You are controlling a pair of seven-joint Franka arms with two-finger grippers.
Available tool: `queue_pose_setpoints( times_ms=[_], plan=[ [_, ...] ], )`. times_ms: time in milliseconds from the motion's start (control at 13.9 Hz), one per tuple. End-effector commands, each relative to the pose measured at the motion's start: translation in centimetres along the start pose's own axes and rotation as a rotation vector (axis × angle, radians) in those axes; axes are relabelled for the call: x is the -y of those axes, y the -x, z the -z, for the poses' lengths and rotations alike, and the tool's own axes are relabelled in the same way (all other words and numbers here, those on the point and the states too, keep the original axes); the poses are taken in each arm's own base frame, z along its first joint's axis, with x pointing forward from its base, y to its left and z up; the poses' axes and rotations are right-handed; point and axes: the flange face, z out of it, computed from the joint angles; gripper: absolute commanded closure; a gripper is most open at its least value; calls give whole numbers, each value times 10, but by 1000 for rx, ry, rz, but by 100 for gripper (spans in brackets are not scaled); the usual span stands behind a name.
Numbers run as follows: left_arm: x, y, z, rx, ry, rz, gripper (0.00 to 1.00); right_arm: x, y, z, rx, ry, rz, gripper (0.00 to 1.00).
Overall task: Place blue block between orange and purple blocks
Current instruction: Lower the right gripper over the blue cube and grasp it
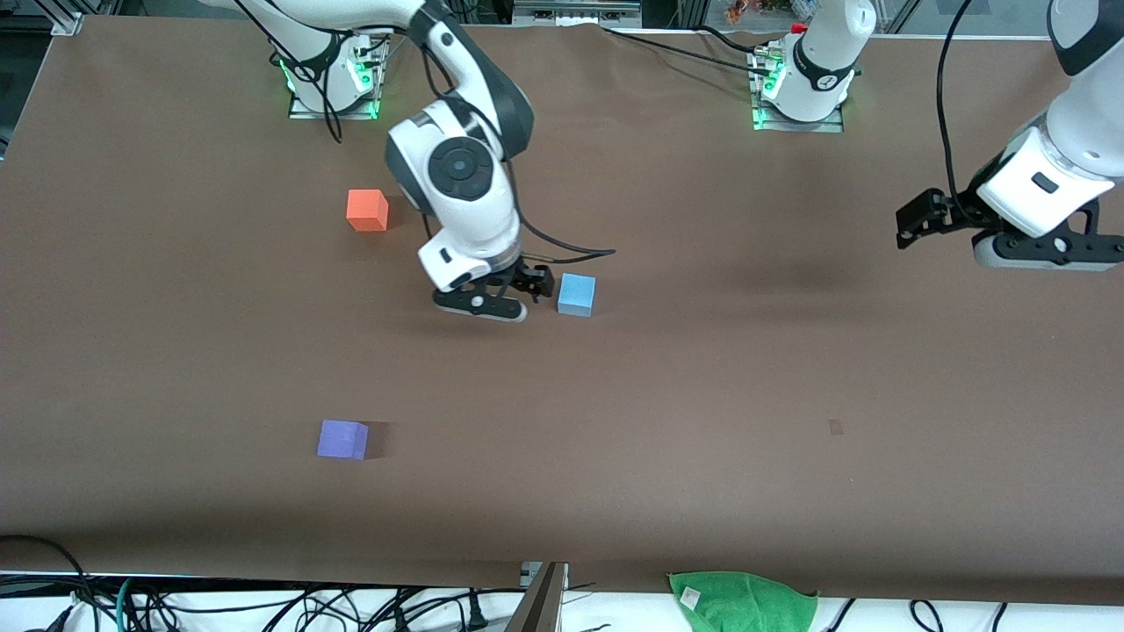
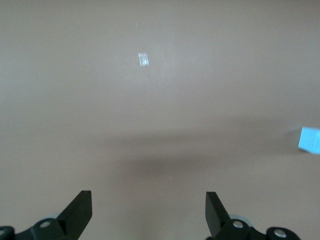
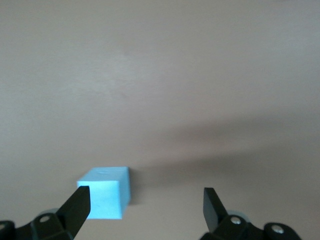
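Brown table (image 1: 702, 369): my right gripper (image 3: 145, 207) hangs open, empty, off-centre beside the blue block (image 1: 576, 294), too high to nudge it; left gripper (image 2: 149, 210) waits open.

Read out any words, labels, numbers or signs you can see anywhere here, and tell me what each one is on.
No readable text anywhere.
Blue block, orange block, purple block: plain faces.
Green cloth at the table edge: a small white tag, too small to read.
Left arm's base: a small round mark, not legible.

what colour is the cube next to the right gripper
Light sky-blue matte cube with plain faces; the right wrist view shows it best.
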Motion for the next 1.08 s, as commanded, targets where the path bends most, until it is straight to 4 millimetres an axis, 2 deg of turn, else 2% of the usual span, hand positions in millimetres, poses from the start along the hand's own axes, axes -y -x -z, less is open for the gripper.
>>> queue_pose_setpoints(
  times_ms=[0, 287, 430, 574, 717, 1004],
  plan=[
    [-15, 18, 0, 41, -1, -50, 0, 26, 20, -27, -7, -7, -7, 0],
    [-12, 15, 0, 13, 15, -42, 0, 46, 46, -64, -14, -14, -8, 0],
    [6, 12, 0, 3, 37, -6, 0, 55, 58, -81, -24, -28, -37, 0],
    [8, 12, -4, 13, 63, 0, 0, 62, 69, -96, -27, -32, -40, 0],
    [8, 9, -7, 15, 63, -1, 0, 67, 76, -103, -33, -45, -53, 0],
    [8, 8, -8, 24, 64, -2, 0, 66, 76, -106, -35, -38, -47, 0]
  ],
)
